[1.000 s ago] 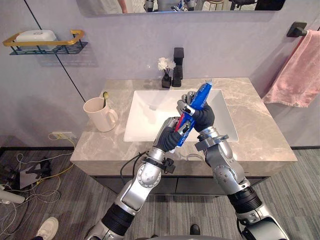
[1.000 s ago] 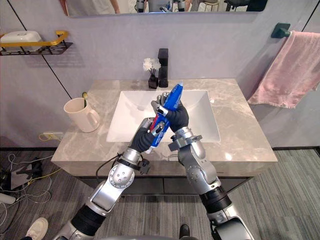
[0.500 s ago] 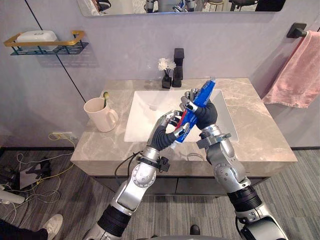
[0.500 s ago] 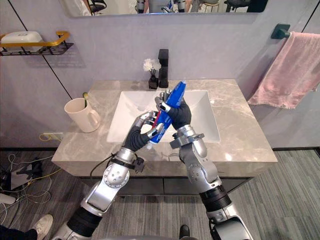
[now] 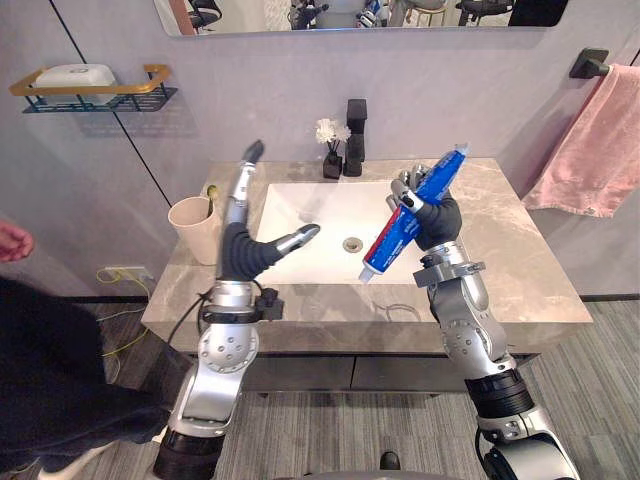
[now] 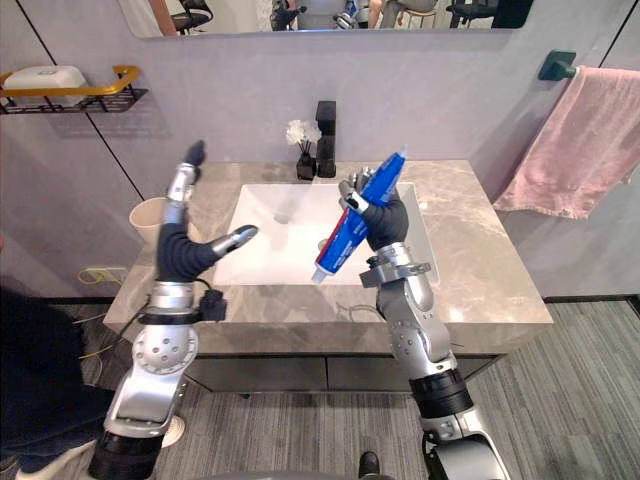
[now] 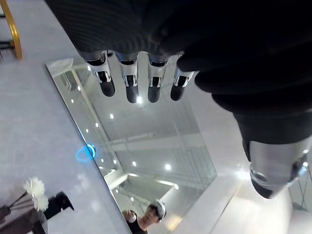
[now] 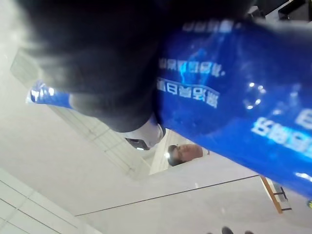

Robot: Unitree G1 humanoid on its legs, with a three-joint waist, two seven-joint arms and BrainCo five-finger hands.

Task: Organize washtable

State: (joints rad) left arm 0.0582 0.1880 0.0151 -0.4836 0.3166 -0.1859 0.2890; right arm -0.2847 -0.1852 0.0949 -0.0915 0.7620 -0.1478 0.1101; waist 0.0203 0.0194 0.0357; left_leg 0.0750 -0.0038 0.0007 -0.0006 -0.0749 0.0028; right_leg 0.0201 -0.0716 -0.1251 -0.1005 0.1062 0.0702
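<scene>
One gold-railed wall shelf (image 5: 95, 85) hangs far left, one cream mug (image 5: 192, 225) stands on the left of the marble surface (image 5: 520, 270), and near it the left robot hand (image 5: 240, 252) is raised, fingers straight, thumb spread wide, holding nothing. Past the one white sink (image 5: 300, 215), with one black faucet (image 5: 356, 135) and one flower vase (image 5: 330, 145) behind it, the right robot hand (image 5: 437, 215) is curled round the single blue toothpaste tube (image 5: 395, 235), held tilted in the air with its white cap end down, and one pink towel (image 5: 590, 140) hangs far right. The left wrist view adds the mirror (image 7: 146, 146) beyond the straight fingers (image 7: 127, 83), while the right wrist view brings the tube's blue body close.
</scene>
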